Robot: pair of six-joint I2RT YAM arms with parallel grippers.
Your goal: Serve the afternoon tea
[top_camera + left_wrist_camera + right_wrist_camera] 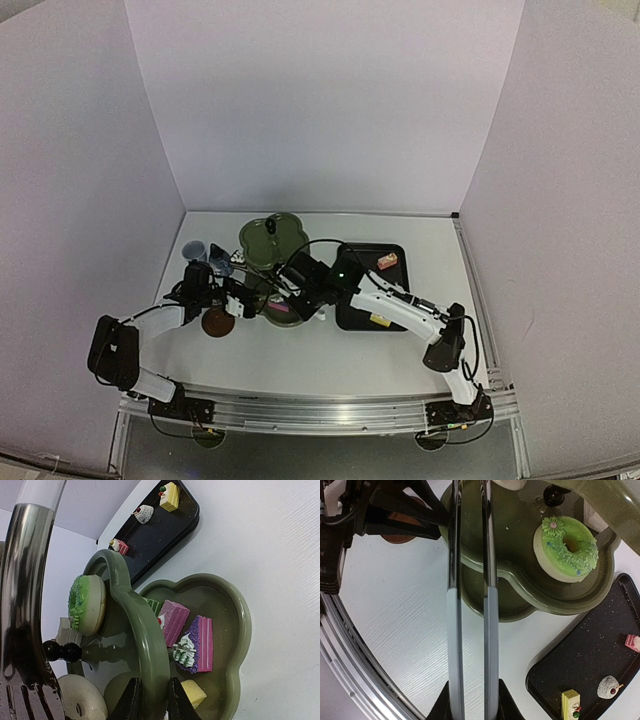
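My left gripper [150, 700], elbow swung wide, pinches the stand [145, 625] by the tier rim above the pink cakes [197, 642]. My right gripper [470, 702], arm reaching leftward, clamps the tongs [490, 630], whose blades are nearly together beside a green doughnut [568, 550]. Three cakes lie on the tray [590, 665].

"Olive-green stand [150, 645] upright, scalloped tiers. What's on it?"
"Middle tier: green doughnut [86, 605] and white doughnut [80, 697]. Bottom tier: two pink slices [172, 621] lying side by side, yellow cake [192, 692] next to them."
"Anything off it?"
"Three small cakes [144, 514], well apart. Pale cup [193, 249] and blue pot [219, 262] sit left of the stand, brown saucer [217, 322] nearer."
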